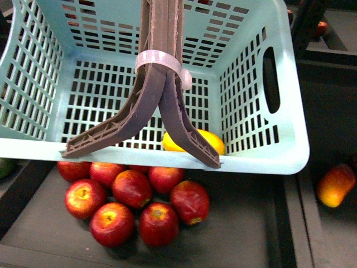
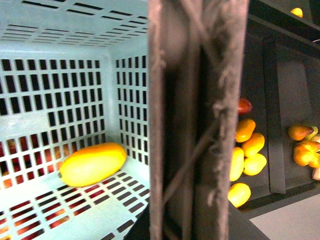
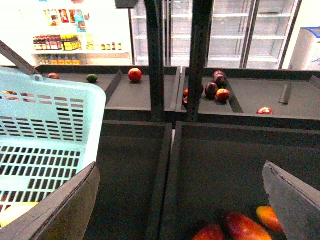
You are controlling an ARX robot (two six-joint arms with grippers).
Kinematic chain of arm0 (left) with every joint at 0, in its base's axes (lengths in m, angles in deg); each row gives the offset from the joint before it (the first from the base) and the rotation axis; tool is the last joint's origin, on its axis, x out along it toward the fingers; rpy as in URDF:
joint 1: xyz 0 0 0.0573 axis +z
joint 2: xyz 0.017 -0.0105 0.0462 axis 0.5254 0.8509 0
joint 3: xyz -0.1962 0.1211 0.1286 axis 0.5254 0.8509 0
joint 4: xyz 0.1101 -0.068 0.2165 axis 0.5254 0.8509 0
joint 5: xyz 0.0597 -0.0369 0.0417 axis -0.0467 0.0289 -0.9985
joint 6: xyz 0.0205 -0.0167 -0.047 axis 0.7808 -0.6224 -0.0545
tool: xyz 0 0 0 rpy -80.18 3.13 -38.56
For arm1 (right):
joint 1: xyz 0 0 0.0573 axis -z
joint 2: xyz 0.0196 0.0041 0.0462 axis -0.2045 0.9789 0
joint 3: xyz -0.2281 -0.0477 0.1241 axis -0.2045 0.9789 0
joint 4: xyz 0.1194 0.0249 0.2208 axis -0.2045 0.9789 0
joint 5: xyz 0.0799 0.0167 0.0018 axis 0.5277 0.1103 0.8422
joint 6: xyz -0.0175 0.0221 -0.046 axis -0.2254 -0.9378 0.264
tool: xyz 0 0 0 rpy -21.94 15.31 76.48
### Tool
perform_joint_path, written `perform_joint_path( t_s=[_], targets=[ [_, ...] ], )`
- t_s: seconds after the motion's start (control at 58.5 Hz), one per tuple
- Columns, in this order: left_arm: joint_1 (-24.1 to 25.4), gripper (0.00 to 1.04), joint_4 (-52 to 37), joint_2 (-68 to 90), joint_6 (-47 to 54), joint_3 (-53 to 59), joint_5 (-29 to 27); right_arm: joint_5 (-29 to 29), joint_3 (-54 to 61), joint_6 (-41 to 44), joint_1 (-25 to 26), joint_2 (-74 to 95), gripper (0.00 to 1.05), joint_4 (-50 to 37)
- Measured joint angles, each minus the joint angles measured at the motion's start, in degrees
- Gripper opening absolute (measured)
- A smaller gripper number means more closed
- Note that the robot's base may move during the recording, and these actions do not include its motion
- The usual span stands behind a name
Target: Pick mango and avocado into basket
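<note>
Right gripper (image 3: 180,165): fingers spread wide, holding nothing; red mangoes (image 3: 240,227) lie below, between them. Basket (image 1: 290,111) stands just beside one finger. Mango (image 2: 92,164) lies on the basket floor near a wall. Left gripper hidden behind the handle (image 2: 200,120); state undetermined.

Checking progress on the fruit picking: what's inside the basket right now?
One yellow mango lies on the basket floor near a corner. No avocado shows, but the handles cover part of the floor.
</note>
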Motion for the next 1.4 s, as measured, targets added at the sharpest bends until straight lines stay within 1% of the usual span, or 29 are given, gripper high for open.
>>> perform_joint_path(
  t_s=[0.102, 0.307, 0.564, 0.803, 1.401],
  targets=[
    [0.13, 0.06, 0.0, 0.0, 0.26, -0.02, -1.03, 0.04, 0.09, 0.02, 0.0, 0.07, 0.97, 0.04],
    [0.63, 0.06, 0.0, 0.0, 0.44, -0.02, -1.4, 0.04, 0.07, 0.02, 0.0, 0.07, 0.97, 0.04],
    [0.46, 0.06, 0.0, 0.0, 0.22, -0.04, -0.39, 0.09, 0.11, 0.02, 0.0, 0.07, 0.97, 0.09],
    [0.52, 0.06, 0.0, 0.0, 0.44, -0.04, -1.18, 0.13, 0.11, 0.02, 0.0, 0.0, 0.97, 0.09],
    [0.57, 0.06, 0.0, 0.0, 0.42, -0.04, -1.09, 0.17, 0.28, 0.02, 0.02, 0.02, 0.97, 0.13]
  ],
)
